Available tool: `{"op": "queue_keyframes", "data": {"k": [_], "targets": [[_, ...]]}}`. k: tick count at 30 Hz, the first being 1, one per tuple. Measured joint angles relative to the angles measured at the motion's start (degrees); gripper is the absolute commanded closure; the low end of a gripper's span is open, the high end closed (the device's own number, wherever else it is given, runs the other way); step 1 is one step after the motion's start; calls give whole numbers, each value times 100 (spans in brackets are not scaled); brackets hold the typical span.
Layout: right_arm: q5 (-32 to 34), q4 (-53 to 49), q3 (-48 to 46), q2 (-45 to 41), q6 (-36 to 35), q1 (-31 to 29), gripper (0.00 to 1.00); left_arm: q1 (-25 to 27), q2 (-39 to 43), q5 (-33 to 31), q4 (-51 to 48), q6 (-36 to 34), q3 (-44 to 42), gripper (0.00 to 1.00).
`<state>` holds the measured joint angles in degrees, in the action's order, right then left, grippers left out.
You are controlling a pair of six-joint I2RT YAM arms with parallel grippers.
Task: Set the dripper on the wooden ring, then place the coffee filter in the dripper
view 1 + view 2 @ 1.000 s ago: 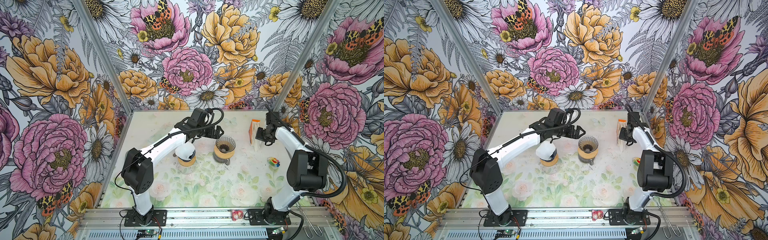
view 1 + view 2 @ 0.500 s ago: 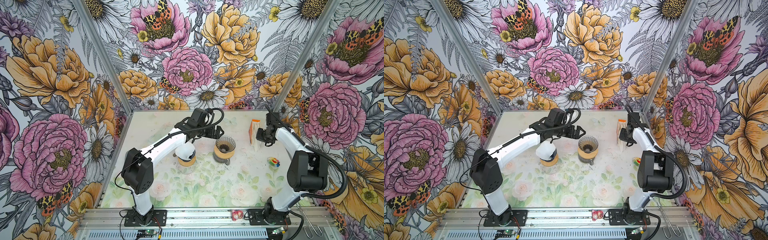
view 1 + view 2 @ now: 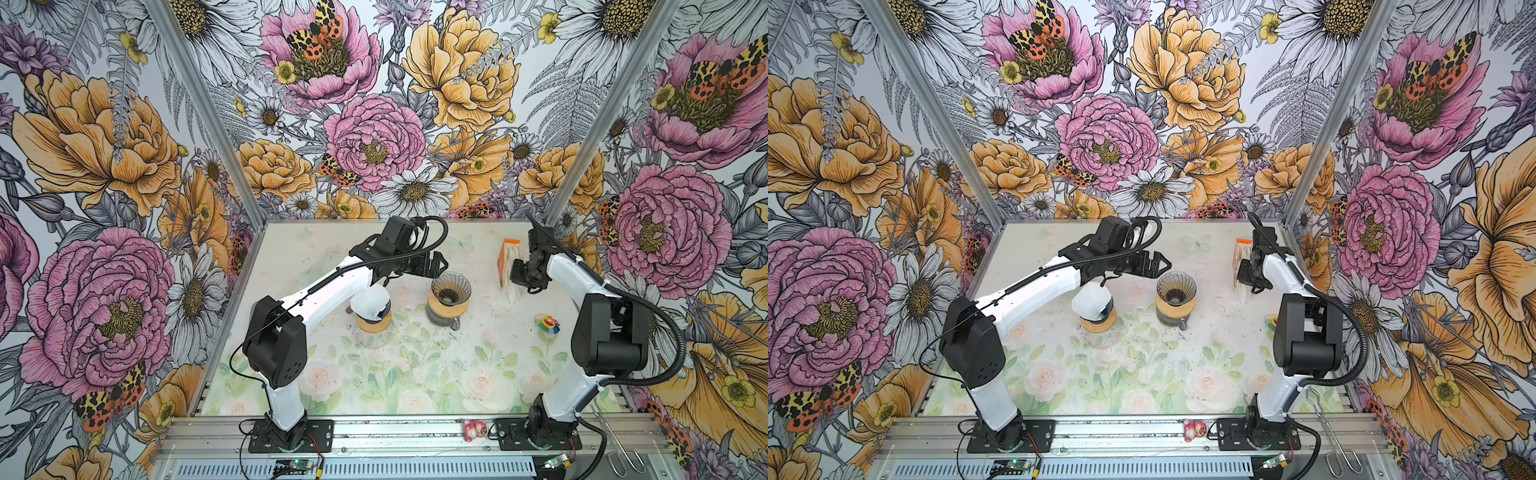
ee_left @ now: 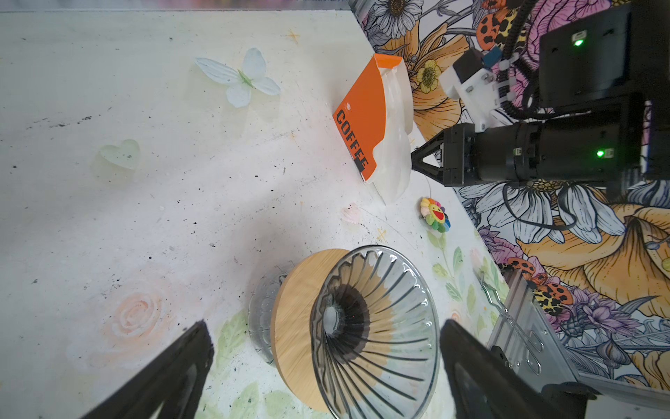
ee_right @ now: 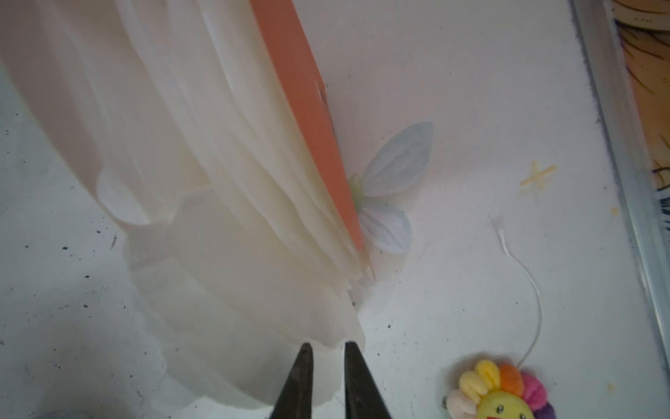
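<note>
The glass dripper (image 3: 451, 289) (image 3: 1176, 286) (image 4: 377, 326) stands empty on its wooden collar mid-table. My left gripper (image 3: 438, 264) (image 3: 1160, 264) (image 4: 324, 326) hovers just behind it, open wide, a finger on each side of the rim without touching. White coffee filters (image 3: 510, 270) (image 4: 395, 145) (image 5: 217, 217) lean in an orange holder (image 4: 362, 119) (image 5: 308, 127) at the back right. My right gripper (image 3: 513, 276) (image 3: 1239, 276) (image 4: 413, 159) (image 5: 328, 346) has its tips at the outermost filter's edge, jaws only a narrow gap apart.
A second wooden-collared vessel with a white top (image 3: 371, 305) (image 3: 1093, 301) sits left of the dripper, partly under my left arm. A sunflower plush (image 3: 546, 322) (image 4: 435, 219) (image 5: 496, 391) lies near the right wall. A butterfly (image 4: 239, 78) is printed on the table at the back.
</note>
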<state>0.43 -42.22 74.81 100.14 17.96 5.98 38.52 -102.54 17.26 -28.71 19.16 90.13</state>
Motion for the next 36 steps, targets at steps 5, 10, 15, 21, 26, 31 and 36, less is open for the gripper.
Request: {"op": "queue_keyframes", "data": {"k": [5, 10, 15, 21, 26, 31, 36], "targets": [[4, 22, 302, 214, 0, 11, 81, 0, -2, 0, -2, 0, 0, 1], [2, 52, 505, 455, 9, 11, 88, 0, -22, 0, -37, 0, 52, 1], [4, 52, 551, 461, 20, 11, 96, 11, -35, 0, -46, 0, 96, 1], [114, 50, 551, 431, 15, 11, 100, 15, -35, 0, -50, 0, 96, 1], [199, 50, 551, 214, 13, 11, 100, 15, -35, 0, -52, -2, 96, 1], [269, 55, 551, 39, -7, 11, 95, 15, -35, 0, -55, -2, 96, 1], [282, 52, 551, 39, -4, 11, 93, 15, -35, 4, -63, -2, 96, 1]]}}
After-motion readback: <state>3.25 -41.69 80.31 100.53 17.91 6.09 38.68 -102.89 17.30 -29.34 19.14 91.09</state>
